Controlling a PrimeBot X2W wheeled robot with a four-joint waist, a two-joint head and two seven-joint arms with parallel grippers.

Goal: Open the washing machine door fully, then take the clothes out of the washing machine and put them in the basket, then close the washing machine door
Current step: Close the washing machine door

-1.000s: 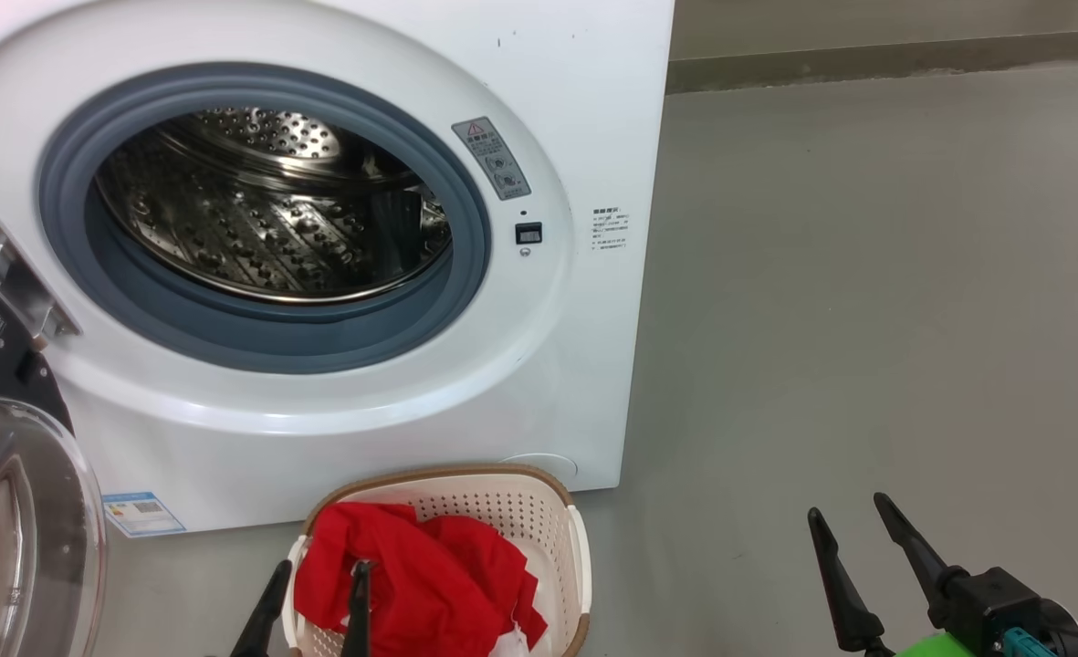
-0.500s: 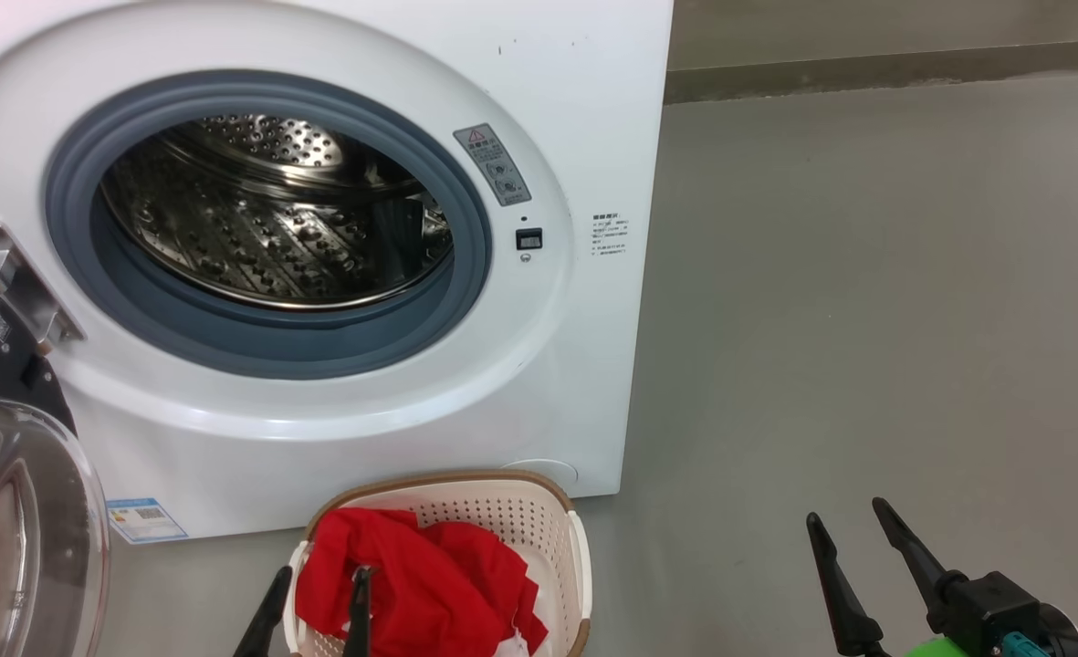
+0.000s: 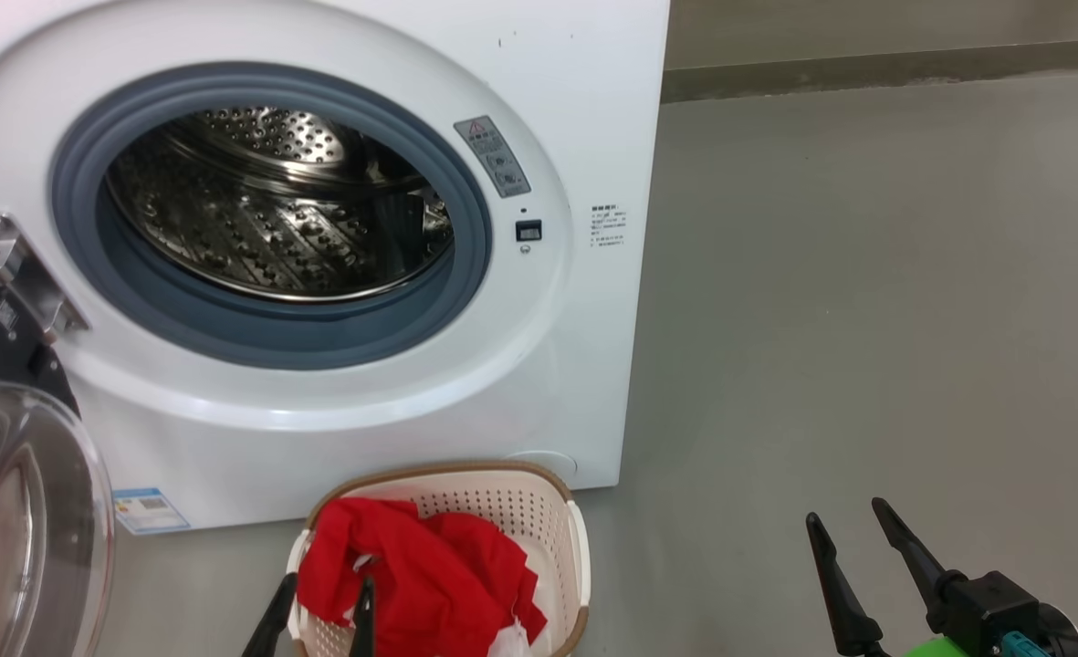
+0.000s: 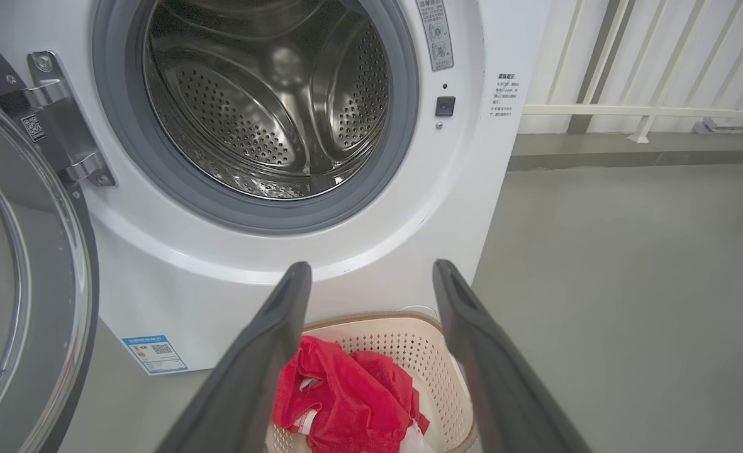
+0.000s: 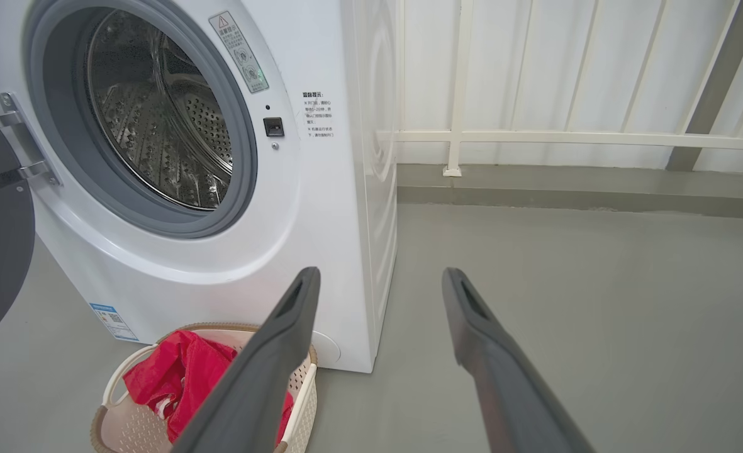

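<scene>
We face the washing machine [image 3: 584, 109], the washing machine door [image 3: 36, 511] swung wide at our left, the basket [image 3: 502, 502] on the floor just before it holding the red clothes [image 3: 429, 566], while our left gripper [image 3: 329, 579] at the basket's near edge and our right gripper [image 3: 844, 509] well off to its right both stand spread wide, holding nothing.

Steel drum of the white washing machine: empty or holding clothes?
Empty: perforated steel drum shows bare metal; red fabric clothes lie in the cream plastic basket.

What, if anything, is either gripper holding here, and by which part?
Nothing is held. The left gripper and the right gripper are both open and empty; the clothes lie loose in the basket.
</scene>
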